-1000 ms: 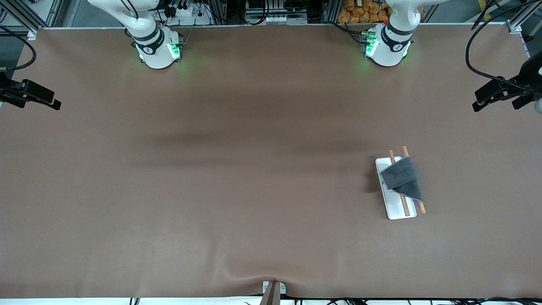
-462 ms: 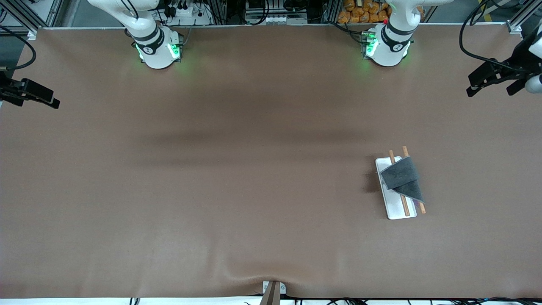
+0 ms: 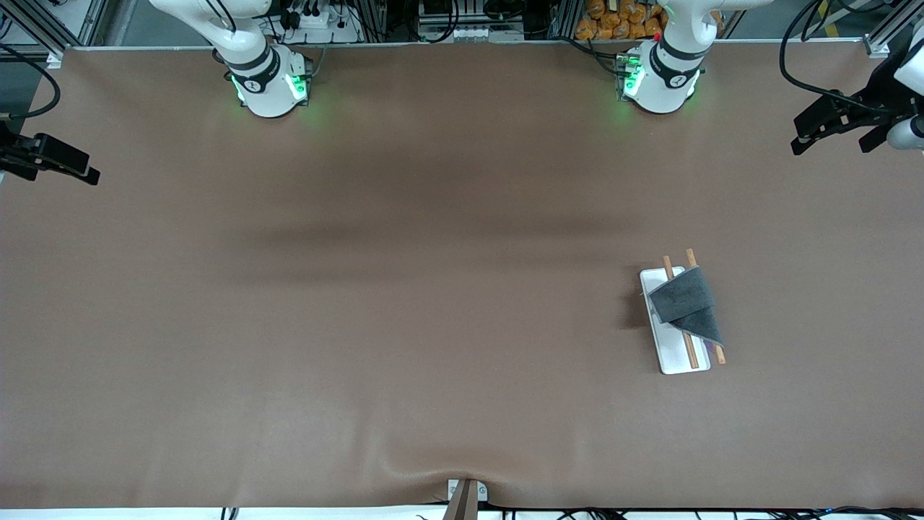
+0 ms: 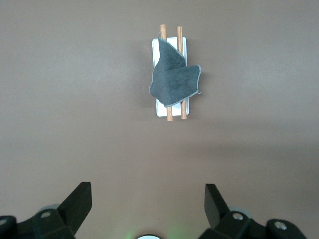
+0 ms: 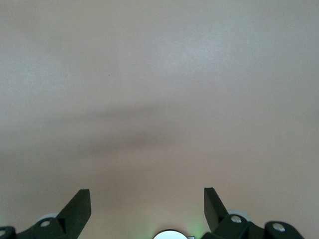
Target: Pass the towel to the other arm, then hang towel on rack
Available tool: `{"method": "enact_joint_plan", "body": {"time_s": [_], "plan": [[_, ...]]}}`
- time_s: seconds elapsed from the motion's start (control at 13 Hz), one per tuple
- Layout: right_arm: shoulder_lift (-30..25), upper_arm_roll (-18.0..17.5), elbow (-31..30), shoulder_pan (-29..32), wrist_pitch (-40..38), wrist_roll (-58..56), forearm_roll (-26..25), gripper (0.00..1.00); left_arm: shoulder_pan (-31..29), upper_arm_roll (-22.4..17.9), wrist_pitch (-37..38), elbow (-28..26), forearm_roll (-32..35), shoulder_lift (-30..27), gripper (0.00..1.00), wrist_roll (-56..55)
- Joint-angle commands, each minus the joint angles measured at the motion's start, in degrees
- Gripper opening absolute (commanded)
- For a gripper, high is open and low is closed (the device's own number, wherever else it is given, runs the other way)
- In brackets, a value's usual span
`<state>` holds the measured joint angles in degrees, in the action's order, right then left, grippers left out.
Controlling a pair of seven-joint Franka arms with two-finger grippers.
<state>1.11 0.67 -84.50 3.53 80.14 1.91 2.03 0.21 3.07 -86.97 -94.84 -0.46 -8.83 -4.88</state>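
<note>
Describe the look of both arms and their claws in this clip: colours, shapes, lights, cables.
Both are white Franka arms with black joint bands and a round mark, their bases glowing green. Black cables trail to the wrists. The left claw and right claw each have two black, wedge-shaped fingers on dark mounts with small silver screws.

Brown mat (image 3: 404, 303) covers my table; aluminium framing (image 3: 43, 29), cables, maybe orange packets (image 3: 613, 18) along the bases' edge.
</note>
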Motion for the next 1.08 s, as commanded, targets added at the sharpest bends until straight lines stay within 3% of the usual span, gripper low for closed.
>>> {"method": "enact_joint_plan", "body": {"time_s": [0.0,1.0], "plan": [[-0.32,-0.58,0.65,0.6,-0.78,-0.06,-0.72,1.0,0.76,-0.34,0.75,0.27,1.34,-0.66,1.0,-0.04],[-0.15,-0.58,0.65,0.6,-0.69,-0.06,-0.72,1.0,1.11,-0.43,4.09,1.68,3.8,-0.48,1.0,-0.48]]}}
